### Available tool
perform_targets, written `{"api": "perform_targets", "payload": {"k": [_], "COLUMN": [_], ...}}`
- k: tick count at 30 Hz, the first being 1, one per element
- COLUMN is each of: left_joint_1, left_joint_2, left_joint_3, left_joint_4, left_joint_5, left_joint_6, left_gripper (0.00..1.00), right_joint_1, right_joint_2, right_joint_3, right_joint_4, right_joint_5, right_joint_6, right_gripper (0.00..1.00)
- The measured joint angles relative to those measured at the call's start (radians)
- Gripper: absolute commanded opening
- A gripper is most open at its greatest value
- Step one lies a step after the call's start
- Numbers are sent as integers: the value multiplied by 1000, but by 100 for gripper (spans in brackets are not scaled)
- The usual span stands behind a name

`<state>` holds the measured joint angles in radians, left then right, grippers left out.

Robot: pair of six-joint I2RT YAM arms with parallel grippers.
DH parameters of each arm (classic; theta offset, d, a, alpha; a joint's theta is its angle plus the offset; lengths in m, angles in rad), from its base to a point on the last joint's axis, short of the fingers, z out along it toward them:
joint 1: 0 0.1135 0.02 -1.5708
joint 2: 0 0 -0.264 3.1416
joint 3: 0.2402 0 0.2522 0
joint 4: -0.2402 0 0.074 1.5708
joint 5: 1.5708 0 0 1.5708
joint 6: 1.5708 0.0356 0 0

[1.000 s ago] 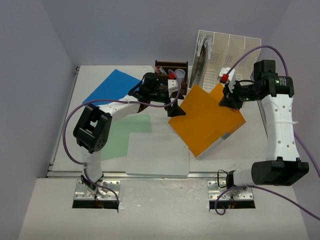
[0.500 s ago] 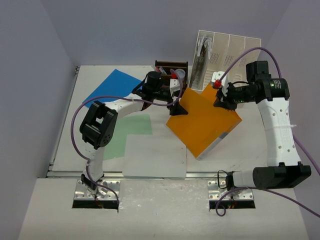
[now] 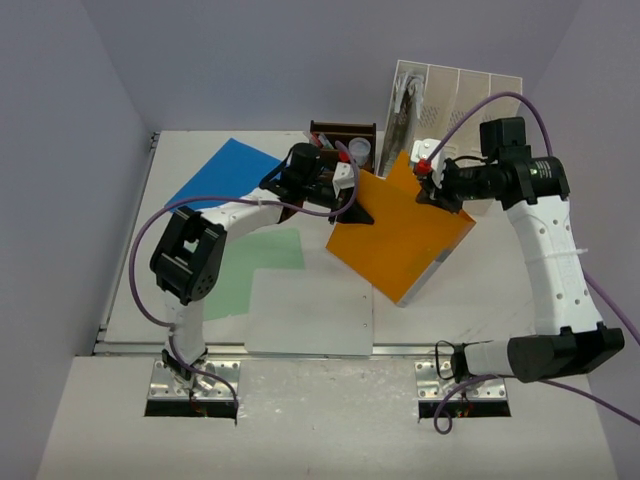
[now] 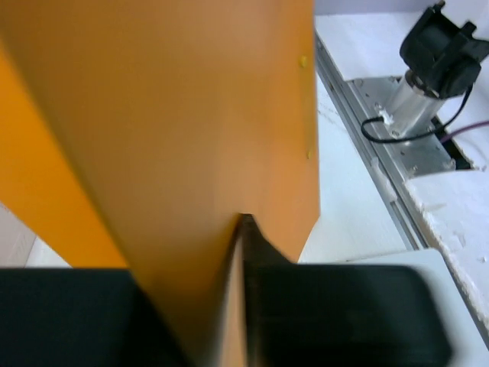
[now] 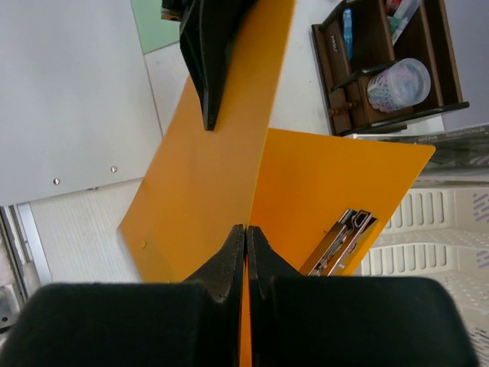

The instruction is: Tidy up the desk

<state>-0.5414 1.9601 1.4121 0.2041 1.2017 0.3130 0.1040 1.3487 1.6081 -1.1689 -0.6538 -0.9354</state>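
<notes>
As my left gripper (image 3: pixel 355 208) and right gripper (image 3: pixel 430 185) both clamp adjacent edges of the smooth, stiff orange plastic folder (image 3: pixel 400 235), it spreads open, tilted over the flat white desk (image 3: pixel 485 295), its silver metal clip (image 5: pixel 340 241) showing.

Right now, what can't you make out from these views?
Left wrist: orange folder fills much of the frame, hiding most of the desk.
Top: left gripper covers part of the pen organizer; contents too small.
Top: folder and right gripper hide the lower part of the file rack.
</notes>
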Motion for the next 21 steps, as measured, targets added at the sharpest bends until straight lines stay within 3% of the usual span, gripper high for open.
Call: {"api": "perform_targets", "payload": {"k": [2,4,6,9,10,13,21], "left_joint_1": [0,0,0,3,5,15,52], "left_joint_2": [-24,-53,-85,-141,-159,-203,-313], "left_joint_3": [-1,-16,-40,-102,-123,-179,-302], "left_joint_4": [-47,-78,-96,-106,-106,-91,-49], "left_joint_5": [2,-2,-6,-26,-33,-52,-94], "left_joint_6": [39,65,86,104,106,96,91], "left_gripper": [0,0,0,0,0,0,0], "right_joint_1": [4,5,5,5,5,5,-17], "right_joint_2": [0,-9,-27,-99,-128,-197,-267], "right_joint_3": [-1,-10,-29,-103,-124,-151,-154], "right_joint_4": [24,54,90,175,198,269,362], "right_joint_5": [0,0,-1,5,10,41,156], "right_joint_6": [18,40,71,150,176,274,514], "right_gripper": [1,16,37,82,92,99,99]}}
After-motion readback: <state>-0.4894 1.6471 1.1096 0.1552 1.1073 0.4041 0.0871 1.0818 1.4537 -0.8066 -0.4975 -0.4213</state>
